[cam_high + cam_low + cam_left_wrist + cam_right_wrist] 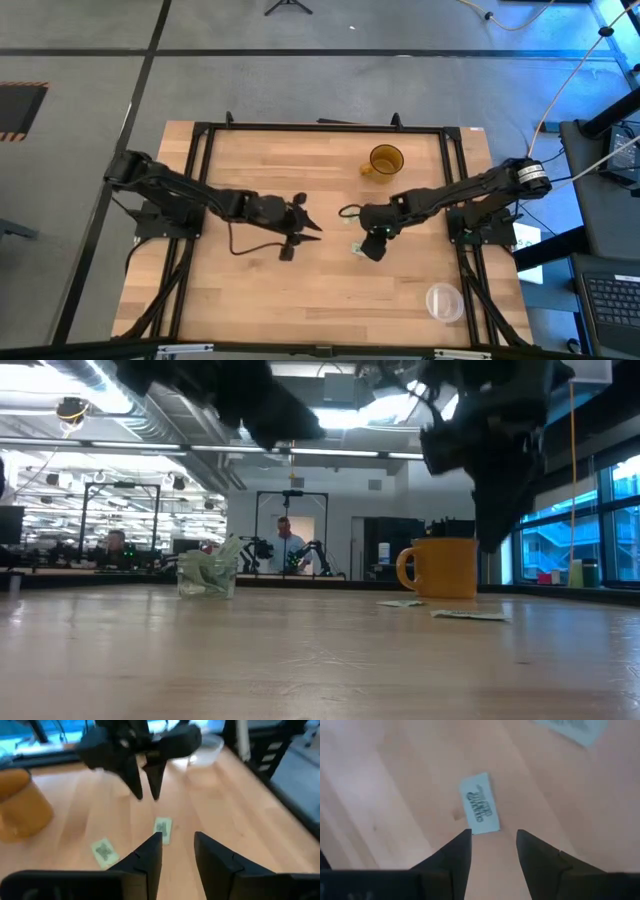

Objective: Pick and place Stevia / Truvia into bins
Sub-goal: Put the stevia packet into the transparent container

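Nearest the front edge of the light wooden table (250, 310), on the right arm's side, stands a wide round clear plastic container (444, 301), well apart from everything else.

Farther in, about mid-table, the right gripper (493, 834) points down at the wood. Its two dark fingers are partly open and there is nothing between them. A small flat white paper packet with green print (480, 805) lies on the table just ahead of the fingertips, untouched. A second packet (572, 727) of the same kind lies a little beyond it, partly cut off in the right wrist view.

Level with the right gripper, on the other side of the table's middle, the left gripper (177, 836) hovers above the wood. Its fingers are moderately parted and empty, and it is aimed toward the right gripper. The two loose packets lie between the grippers.

In the low view a small round clear glass cup (207, 576) stands upright on the left arm's side. Several more packets are stuffed into it, and their ends stick up past the rim.

Beyond the grippers an amber mug (385, 160) stands upright, its handle turned toward the left arm's side.

Behind the table the room opens out. One person (285, 542) stands far back among other equipment, and another person (115, 546) is off to the side.
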